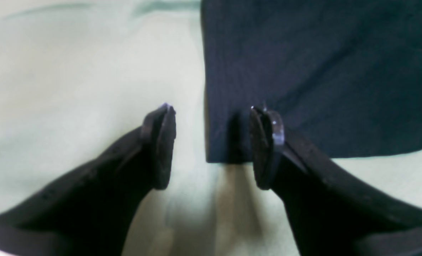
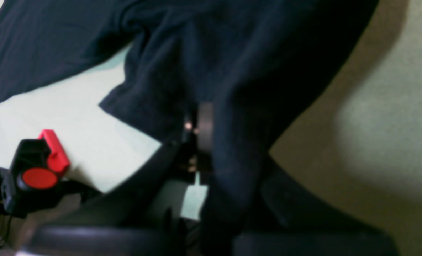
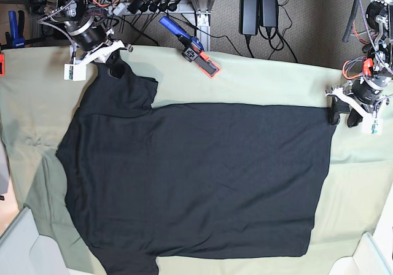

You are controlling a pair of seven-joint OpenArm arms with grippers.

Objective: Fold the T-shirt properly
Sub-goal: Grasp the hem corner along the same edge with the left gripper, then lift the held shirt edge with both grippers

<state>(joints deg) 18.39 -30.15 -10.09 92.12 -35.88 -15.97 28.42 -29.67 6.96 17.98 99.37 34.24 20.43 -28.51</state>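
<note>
Both arms end in black grippers: the left gripper has two curved, matte black fingers with flat, rounded pads that catch a faint violet shine at the tips. In the base view each wrist is a dark cylinder wrapped in bundled cables of red, orange and black. A small white block is mounted beside the right gripper and another beside the left.
</note>
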